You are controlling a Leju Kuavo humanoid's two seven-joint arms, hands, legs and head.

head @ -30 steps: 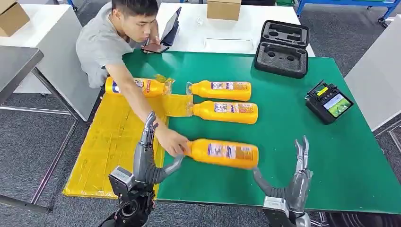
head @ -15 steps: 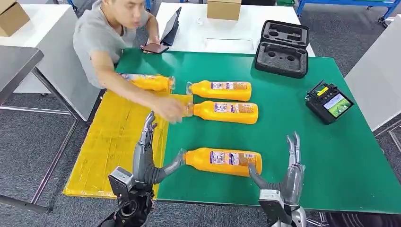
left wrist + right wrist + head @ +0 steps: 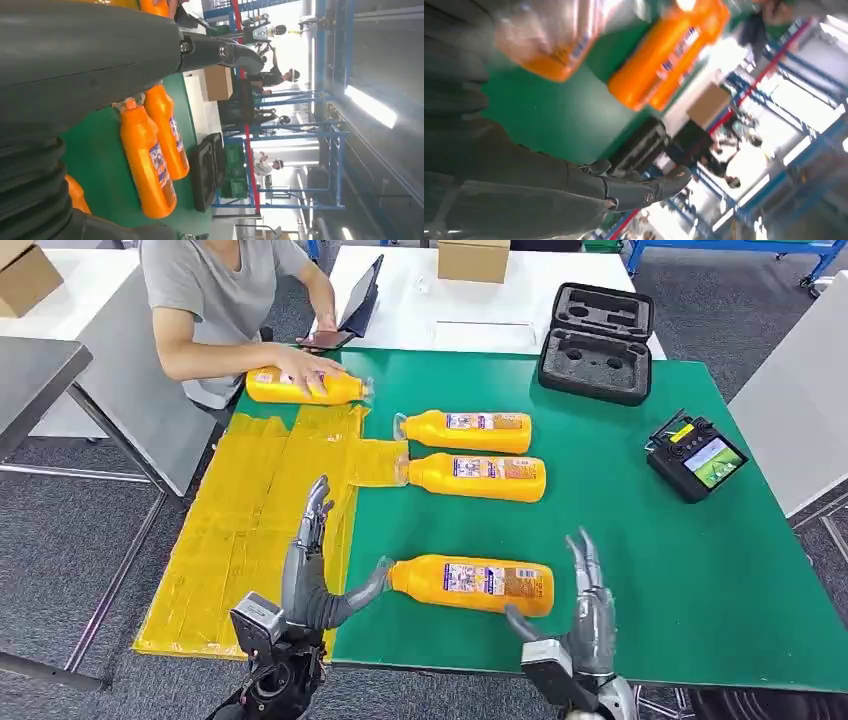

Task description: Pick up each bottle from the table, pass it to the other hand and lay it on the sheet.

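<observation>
Left hand [image 3: 310, 570] at 7 o'clock, fingers spread, holding nothing, thumb just beside cap of nearest bottle [image 3: 470, 584]; right hand [image 3: 580, 615] at 5 o'clock, also spread and empty, near that bottle's base. Two more bottles [image 3: 470, 453] lying mid-table on green table [image 3: 640, 540], caps touching yellow sheet [image 3: 250, 530] at 9 o'clock. Fourth bottle [image 3: 300, 388] at 11 o'clock under a person's hand [image 3: 305, 380]; black case [image 3: 597, 342] at 1 o'clock, controller [image 3: 695, 455] at 2.

bottles: four orange, lying flat | nearest bottle [image 3: 470, 583] | yellow sheet [image 3: 250, 530]
</observation>
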